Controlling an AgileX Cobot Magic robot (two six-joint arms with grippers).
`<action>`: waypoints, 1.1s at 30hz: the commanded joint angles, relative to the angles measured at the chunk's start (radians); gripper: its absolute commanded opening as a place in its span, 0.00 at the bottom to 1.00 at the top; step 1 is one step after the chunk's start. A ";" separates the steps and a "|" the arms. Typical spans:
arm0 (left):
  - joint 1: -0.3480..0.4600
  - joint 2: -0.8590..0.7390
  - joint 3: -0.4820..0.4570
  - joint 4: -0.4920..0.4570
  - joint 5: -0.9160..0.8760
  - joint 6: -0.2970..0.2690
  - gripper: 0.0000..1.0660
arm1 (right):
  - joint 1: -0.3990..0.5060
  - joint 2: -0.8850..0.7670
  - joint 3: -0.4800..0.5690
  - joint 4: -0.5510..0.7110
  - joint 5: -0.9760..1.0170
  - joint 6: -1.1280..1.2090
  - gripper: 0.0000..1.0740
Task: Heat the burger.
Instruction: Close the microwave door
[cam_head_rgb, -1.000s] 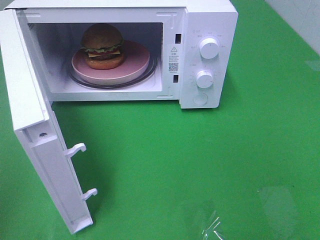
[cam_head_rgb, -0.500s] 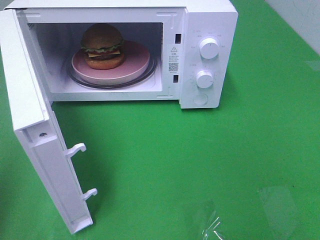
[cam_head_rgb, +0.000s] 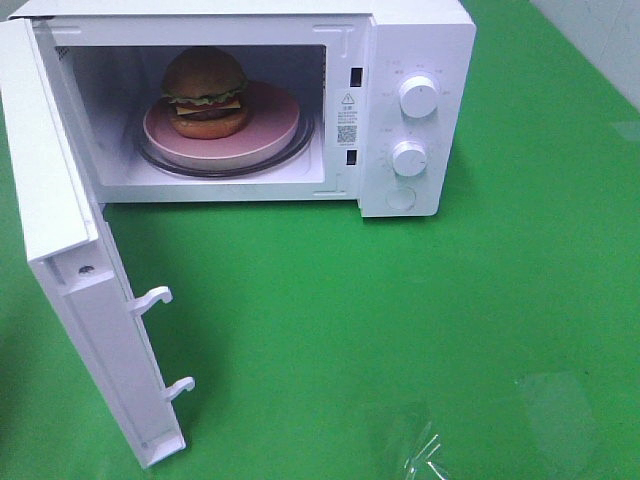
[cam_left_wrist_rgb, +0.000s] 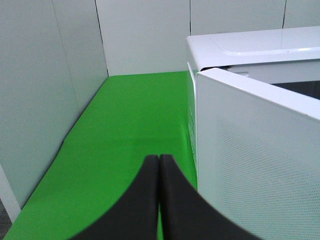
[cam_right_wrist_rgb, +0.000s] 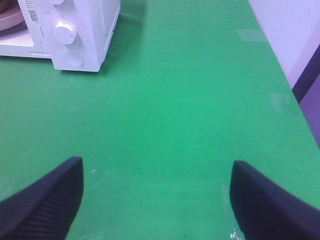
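High view alone shows the burger (cam_head_rgb: 205, 92): on a pink plate (cam_head_rgb: 275, 125) inside the white microwave (cam_head_rgb: 420, 40), upper left of frame. The door (cam_head_rgb: 70, 260) stands wide open down the left edge.

Left wrist view: my left claw (cam_left_wrist_rgb: 159, 159) is clenched, fingers pressed flat together with nothing between them, near the door's perforated outer face.

Right wrist view: my right claw (cam_right_wrist_rgb: 156, 170) is released, fingers spread wide and empty over the green table (cam_right_wrist_rgb: 175, 100). This view catches one dial (cam_right_wrist_rgb: 65, 32) on the control panel.
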 joint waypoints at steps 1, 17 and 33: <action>0.002 0.059 0.003 0.034 -0.067 -0.012 0.00 | -0.008 -0.023 0.002 -0.002 -0.001 0.010 0.71; 0.002 0.418 0.001 0.362 -0.382 -0.192 0.00 | -0.008 -0.023 0.002 -0.002 -0.001 0.010 0.71; 0.001 0.677 -0.042 0.519 -0.608 -0.267 0.00 | -0.008 -0.023 0.002 -0.002 -0.001 0.010 0.71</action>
